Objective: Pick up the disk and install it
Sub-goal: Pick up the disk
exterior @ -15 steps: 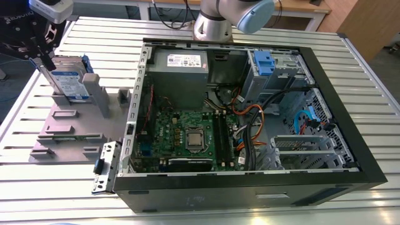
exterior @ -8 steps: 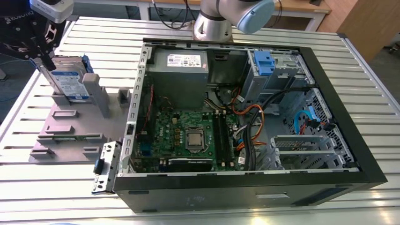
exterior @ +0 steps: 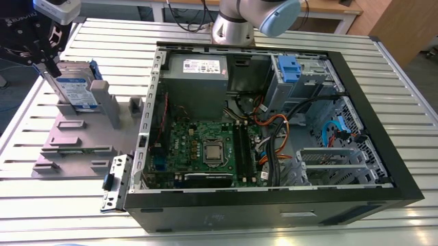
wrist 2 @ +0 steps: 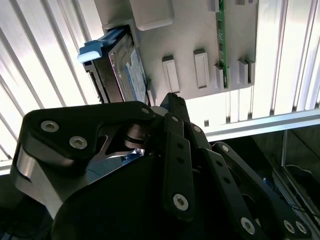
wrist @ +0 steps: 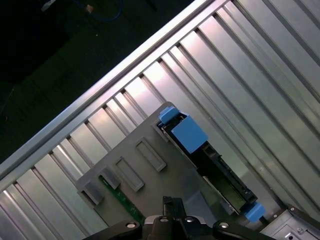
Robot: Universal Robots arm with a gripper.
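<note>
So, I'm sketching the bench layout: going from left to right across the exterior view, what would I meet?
gripper → disk → motherboard → blue bay latch → blue cable

The arm's base [exterior: 233,29] stands as a grey column at the top middle of the exterior view, with a pale blue joint cap [exterior: 277,15] just to the right of it; the gripper [exterior: 46,60] hangs at that view's upper left, black, pointing downward with a slight tilt; a white camera housing [exterior: 58,7] sits over it at the wrist; in the second wrist view its black bolted links [wrist 2: 177,150] spread from the body; in the first wrist view the gripper body [wrist: 172,224] shows dark.
</note>
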